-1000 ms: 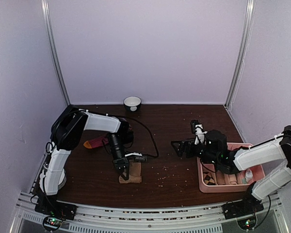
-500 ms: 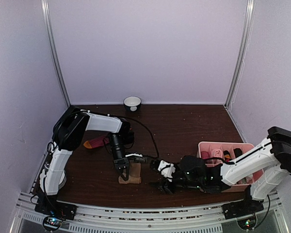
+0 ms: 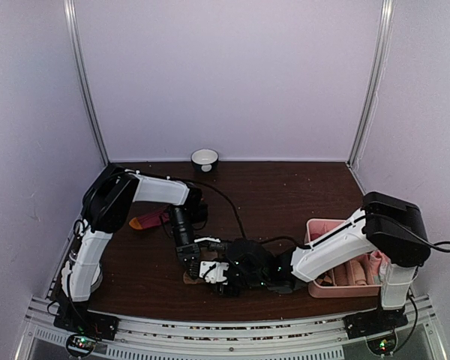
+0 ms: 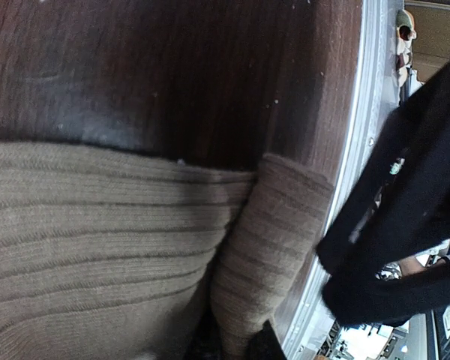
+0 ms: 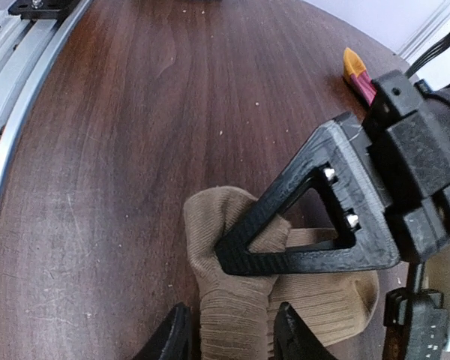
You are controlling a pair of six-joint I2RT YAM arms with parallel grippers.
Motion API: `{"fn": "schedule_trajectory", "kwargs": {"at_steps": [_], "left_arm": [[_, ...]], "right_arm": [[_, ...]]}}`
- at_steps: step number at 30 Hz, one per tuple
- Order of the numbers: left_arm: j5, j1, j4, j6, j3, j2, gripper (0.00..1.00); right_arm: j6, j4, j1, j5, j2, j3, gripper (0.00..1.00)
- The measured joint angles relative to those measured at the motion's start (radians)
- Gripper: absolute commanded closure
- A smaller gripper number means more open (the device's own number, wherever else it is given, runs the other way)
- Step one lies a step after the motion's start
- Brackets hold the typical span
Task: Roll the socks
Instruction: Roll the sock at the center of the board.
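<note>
Tan ribbed fabric sock [image 5: 210,214] is lying at 7 o'clock on the dark wooden surface [image 5: 127,135], pinned by the left end effector [image 3: 189,260], grip state cannot be told. Right end effector [image 5: 232,339] is spread astride the folded end. It should be closed low, and the fold rolled tightly toward the pinned end.

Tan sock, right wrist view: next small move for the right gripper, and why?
Probably close the right gripper on the near bunched end of the tan sock. Its fingers stand open on either side of that end, and the left gripper presses on the sock just beyond, so a pinch there should give a hold for rolling.
</note>
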Motion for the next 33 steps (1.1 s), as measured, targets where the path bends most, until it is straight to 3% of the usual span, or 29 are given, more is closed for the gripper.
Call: {"fn": "schedule_trajectory", "kwargs": {"at_steps": [9, 12, 14, 17, 28, 29, 30, 33], "left_arm": [[-0.015, 0.0, -0.008, -0.001, 0.0, 0.0, 0.91], [-0.028, 0.0, -0.019, -0.003, -0.002, -0.002, 0.67], [-0.023, 0.001, -0.03, 0.002, -0.007, -0.01, 0.49], [-0.037, -0.005, -0.014, -0.003, -0.05, -0.068, 0.37], [-0.46, 0.021, 0.55, -0.074, -0.419, -0.537, 0.29], [-0.512, 0.027, 0.593, -0.08, -0.436, -0.572, 0.13], [-0.566, 0.033, 0.634, -0.086, -0.452, -0.606, 0.03], [-0.718, 0.069, 0.78, -0.113, -0.504, -0.715, 0.02]], "right_arm": [[-0.057, -0.059, -0.01, 0.0, 0.082, 0.073, 0.86], [-0.06, -0.077, -0.014, -0.002, 0.097, 0.098, 1.0], [-0.061, -0.082, -0.014, -0.007, 0.101, 0.108, 1.0], [-0.036, -0.089, -0.028, -0.038, 0.104, 0.114, 1.0], [0.126, -0.13, -0.113, -0.235, 0.101, 0.121, 1.0], [0.145, -0.134, -0.119, -0.248, 0.1, 0.12, 1.0], [0.159, -0.137, -0.124, -0.261, 0.098, 0.12, 1.0], [0.198, -0.162, -0.136, -0.294, 0.098, 0.128, 1.0]]}}
